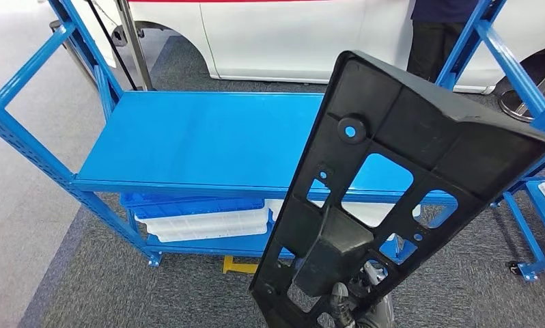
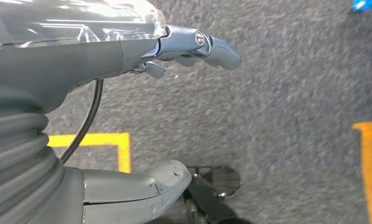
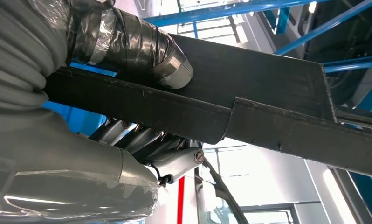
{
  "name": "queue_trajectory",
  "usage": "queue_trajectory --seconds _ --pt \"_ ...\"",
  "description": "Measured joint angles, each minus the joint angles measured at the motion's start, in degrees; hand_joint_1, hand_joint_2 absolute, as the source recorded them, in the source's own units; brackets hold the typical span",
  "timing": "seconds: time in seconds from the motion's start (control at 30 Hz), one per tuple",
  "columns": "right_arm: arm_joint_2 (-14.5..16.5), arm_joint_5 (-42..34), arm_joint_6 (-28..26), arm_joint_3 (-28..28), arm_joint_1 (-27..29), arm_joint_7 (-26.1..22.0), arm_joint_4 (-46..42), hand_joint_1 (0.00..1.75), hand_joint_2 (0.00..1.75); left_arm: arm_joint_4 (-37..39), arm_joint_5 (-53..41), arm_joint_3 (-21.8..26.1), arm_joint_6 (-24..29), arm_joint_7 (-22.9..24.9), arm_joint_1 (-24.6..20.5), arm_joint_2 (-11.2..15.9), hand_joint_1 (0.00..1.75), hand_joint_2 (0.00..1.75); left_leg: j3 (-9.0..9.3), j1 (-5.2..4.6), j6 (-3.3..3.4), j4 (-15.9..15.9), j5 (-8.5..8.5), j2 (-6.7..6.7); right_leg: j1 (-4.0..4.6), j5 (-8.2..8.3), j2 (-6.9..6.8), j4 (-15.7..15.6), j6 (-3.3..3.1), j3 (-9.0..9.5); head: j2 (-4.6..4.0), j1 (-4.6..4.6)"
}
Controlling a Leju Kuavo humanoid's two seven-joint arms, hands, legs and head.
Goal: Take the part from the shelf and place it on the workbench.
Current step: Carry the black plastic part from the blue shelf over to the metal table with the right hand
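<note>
The right hand [image 3: 128, 112] has the part [image 1: 386, 178] clamped: in the right wrist view a tape-wrapped thumb presses one face of the black panel while the darker fingers [image 3: 142, 140] curl against the other face. From the head view the part stands up on a slant in the foreground, its wide end high toward the right, its narrow end low where the hand [image 1: 345, 304] peeks through the cut-outs. It hangs in the air in front of the blue shelf [image 1: 201, 140], touching none of it.

The shelf's top deck is bare blue metal. Beneath it sit a blue bin [image 1: 188, 203] and a white bin [image 1: 208, 224], one on the other. Behind the shelf stands a white car [image 1: 290, 34], and a person [image 1: 437, 34] in dark clothes stands beside it. A second blue rack [image 1: 529, 102] rises at the right.

The left hand [image 2: 193, 46] hangs over grey carpet [image 2: 277, 102], fingers loosely apart, nothing in them. Yellow floor tape [image 2: 119, 144] runs below it.
</note>
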Motion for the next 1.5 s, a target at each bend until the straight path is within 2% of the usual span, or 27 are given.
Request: queue_trajectory --seconds 0.07,0.1,0.17,0.23,0.3,0.37,0.43,0.47,0.57,0.6,0.63,0.67,0.73,0.8,0.83,0.9,0.93,1.0,1.07,1.1,1.13,1.2,1.27,1.33,1.37,1.43,1.5 --pt "-0.01 -0.22 0.04 -0.01 0.05 -0.03 0.01 1.75 1.75 0.01 0.07 -0.21 -0.01 0.15 0.02 0.0 0.0 1.75 -1.38 0.0 -0.33 6.87 -5.18 0.0 0.16 1.4 -0.05 0.09 -0.25 -1.82 0.0 0.0" --pt "-0.02 -0.37 0.05 -0.02 0.06 -0.03 0.01 1.75 1.75 0.04 0.13 -0.31 0.0 0.23 0.0 0.01 0.0 1.75 -1.46 -0.01 -0.38 9.63 -5.95 0.0 0.27 2.11 -0.07 0.19 -0.25 -2.83 0.0 0.0" --pt "-0.02 -0.69 0.09 -0.02 0.09 -0.03 0.01 1.75 1.75 0.14 0.27 -0.42 0.01 0.46 0.0 0.05 0.0 1.75 0.84 -0.06 -0.09 10.13 -3.65 -0.02 0.48 3.39 -0.09 0.5 -0.19 -4.77 0.0 -0.01" --pt "-0.02 -0.9 0.1 -0.02 0.1 -0.03 0.01 1.75 1.75 0.25 0.44 -0.53 0.01 0.62 -0.05 0.21 0.0 1.75 6.77 -0.32 0.78 3.39 -1.29 -0.06 0.68 4.53 -0.07 0.79 0.01 -6.27 0.0 -0.01" --pt "-0.02 -0.95 0.13 -0.03 0.1 -0.04 0.01 1.75 1.75 0.3 0.56 -0.67 0.01 0.64 -0.21 0.4 0.0 1.75 12.55 -0.72 1.55 -5.11 -2.11 -0.11 0.78 5.65 -0.17 0.84 0.48 -6.98 0.0 0.01" --pt "-0.02 -0.95 0.16 -0.04 0.09 -0.07 0.01 1.75 1.75 0.35 0.61 -0.75 0.01 0.64 -0.29 0.48 0.0 1.75 14.16 -1.09 1.95 -8.62 -2.67 -0.13 0.62 6.88 -0.37 0.51 1.15 -7.13 0.0 0.03" --pt "-0.04 -0.95 0.17 -0.05 0.15 -0.08 0.02 1.75 1.75 0.39 0.64 -0.78 0.01 0.66 -0.18 0.45 0.0 1.75 13.4 -0.95 2.47 -9.11 -1.27 0.11 0.46 6.92 -0.29 0.54 1.85 -7.4 0.0 0.03" --pt "-0.05 -0.95 0.17 -0.06 0.19 -0.08 0.03 1.75 1.75 0.4 0.65 -0.79 0.01 0.68 -0.12 0.44 0.0 1.75 12.8 -0.8 2.84 -9.36 -0.46 0.29 0.43 5.33 -0.14 1.54 2.17 -7.78 0.0 0.03" --pt "-0.15 -0.95 0.19 -0.06 0.25 -0.07 0.04 1.75 1.75 0.4 0.65 -0.8 0.01 0.7 -0.09 0.43 0.0 1.75 9.9 -0.72 3.6 -9.19 1.75 0.6 0.19 -3.51 0.14 10.46 2.91 -9.68 0.0 0.04" --pt "-0.2 -0.95 0.2 -0.06 0.26 -0.07 0.05 1.75 1.75 0.4 0.65 -0.8 0.01 0.7 -0.09 0.44 0.0 1.75 8.8 -0.72 3.59 -8.92 2.44 0.65 0.07 -4.88 0.14 13.76 3.12 -9.97 0.0 0.05" --pt "-0.25 -0.95 0.2 -0.07 0.26 -0.07 0.06 1.75 1.75 0.4 0.65 -0.8 0.01 0.7 -0.08 0.44 0.0 1.75 7.67 -0.71 3.49 -8.58 3.09 0.7 -0.06 -4.61 0.14 15.85 3.31 -9.71 0.0 0.04" --pt "-0.28 -0.95 0.2 -0.07 0.27 -0.07 0.07 1.75 1.75 0.4 0.65 -0.8 0.01 0.71 -0.07 0.44 0.0 1.75 6.46 -0.67 3.33 -8.13 3.71 0.74 -0.21 -3.1 0.13 16.29 3.46 -8.63 0.0 0.05" --pt "-0.31 -0.95 0.19 -0.08 0.22 -0.05 0.07 1.75 1.75 0.4 0.65 -0.82 0.01 0.72 -0.08 0.42 0.0 1.75 4.11 -0.56 2.84 -6.89 4.71 0.72 -0.51 -0.33 0.14 11.64 3.56 -3.79 0.0 0.04" --pt "-0.33 -0.97 0.22 -0.08 0.14 -0.04 0.05 1.75 1.75 0.4 0.66 -0.83 0.0 0.73 -0.09 0.4 0.0 1.75 2.45 -0.61 2.18 -5.56 5.39 0.59 -0.39 -1.71 0.22 3.7 3.19 1.87 0.0 0.03" --pt "-0.33 -1.01 0.25 -0.09 0.1 -0.04 0.04 1.75 1.75 0.4 0.67 -0.84 -0.01 0.74 -0.12 0.39 0.0 1.75 2.0 -0.66 1.83 -5.18 5.77 0.56 -0.24 -2.96 0.28 1.1 2.84 3.37 0.0 0.02" --pt "-0.34 -1.48 0.49 -0.1 0.1 0.02 0.05 1.75 1.75 0.41 0.85 -0.85 -0.05 0.71 -0.15 0.41 0.0 1.75 1.5 -0.6 1.03 -5.08 6.55 0.65 -0.07 -3.58 0.41 -0.49 1.86 3.53 0.0 0.02" --pt "-0.34 -1.96 0.72 -0.1 0.1 0.06 0.08 1.75 1.75 0.42 0.99 -0.86 -0.09 0.66 -0.13 0.45 0.0 1.75 1.21 -0.46 0.64 -4.85 6.3 0.62 -0.08 -3.13 0.43 -0.49 1.38 3.06 0.0 0.01" --pt "-0.33 -3.03 1.23 -0.1 0.08 0.14 0.16 1.75 1.75 0.42 1.22 -0.88 -0.16 0.57 -0.05 0.5 0.0 1.75 0.09 -0.21 0.0 -2.28 2.8 0.38 -0.18 -1.99 0.53 -0.62 0.45 1.97 0.0 0.01" --pt "-0.33 -3.62 1.53 -0.1 0.07 0.15 0.27 1.75 1.75 0.42 1.3 -0.93 -0.16 0.56 -0.06 0.51 0.0 1.75 -1.72 -0.15 -0.38 3.94 -2.74 0.15 -0.08 -0.83 0.85 -0.55 0.09 0.59 0.0 0.02" --pt "-0.34 -3.78 1.61 -0.1 0.08 0.17 0.35 1.75 1.75 0.42 1.32 -0.99 -0.16 0.57 -0.08 0.51 0.0 1.75 -2.44 -0.14 -0.47 7.34 -4.27 0.11 0.01 -0.25 1.12 -0.46 0.07 -0.18 0.0 0.01" --pt "-0.34 -3.89 1.65 -0.1 0.09 0.21 0.41 1.75 1.75 0.42 1.35 -1.07 -0.15 0.58 -0.08 0.52 0.0 1.75 -2.57 -0.15 -0.46 9.69 -4.42 0.08 0.1 0.3 1.49 -0.34 0.1 -0.98 0.0 0.02" --pt "-0.34 -4.02 1.69 -0.1 0.12 0.31 0.49 1.75 1.75 0.42 1.44 -1.2 -0.14 0.61 -0.06 0.52 0.0 1.75 -0.04 -0.19 -0.05 8.63 -1.91 -0.26 0.26 1.24 2.44 -0.11 0.25 -2.34 0.0 0.01" --pt "-0.33 -4.06 1.69 -0.11 0.13 0.37 0.49 1.75 1.75 0.47 1.56 -1.25 -0.12 0.62 -0.04 0.68 0.0 1.75 5.82 -0.27 1.02 0.62 0.06 -2.72 0.41 1.97 3.46 -0.01 0.52 -3.15 0.0 0.01" --pt "-0.32 -4.1 1.67 -0.13 0.14 0.43 0.49 1.75 1.75 0.56 1.71 -1.28 -0.09 0.65 0.03 0.86 0.0 1.75 10.1 -0.4 1.88 -6.03 -0.14 -5.13 0.29 2.66 4.48 -0.03 1.08 -3.58 0.0 0.02" --pt "-0.32 -4.14 1.66 -0.17 0.19 0.45 0.48 1.75 1.75 0.59 1.81 -1.3 -0.08 0.68 0.04 0.91 0.0 1.75 10.81 -0.48 2.09 -7.33 -0.47 -5.34 0.17 3.01 5.06 -0.11 1.48 -3.78 0.0 0.01" --pt "-0.32 -4.21 1.61 -0.38 0.42 0.48 0.43 1.75 1.75 0.61 1.96 -1.41 -0.08 0.83 0.03 0.84 0.0 1.75 10.99 -0.48 2.26 -8.33 -0.01 -3.79 0.12 3.45 5.79 -0.12 2.28 -4.15 0.0 0.02" --pt "-0.33 -4.23 1.52 -0.74 0.65 0.49 0.29 1.75 1.75 0.64 2.01 -1.62 -0.08 0.98 0.08 0.75 0.0 1.75 11.01 -0.2 2.78 -9.31 0.78 -1.99 0.38 1.56 4.12 2.56 2.78 -5.64 0.0 0.13"
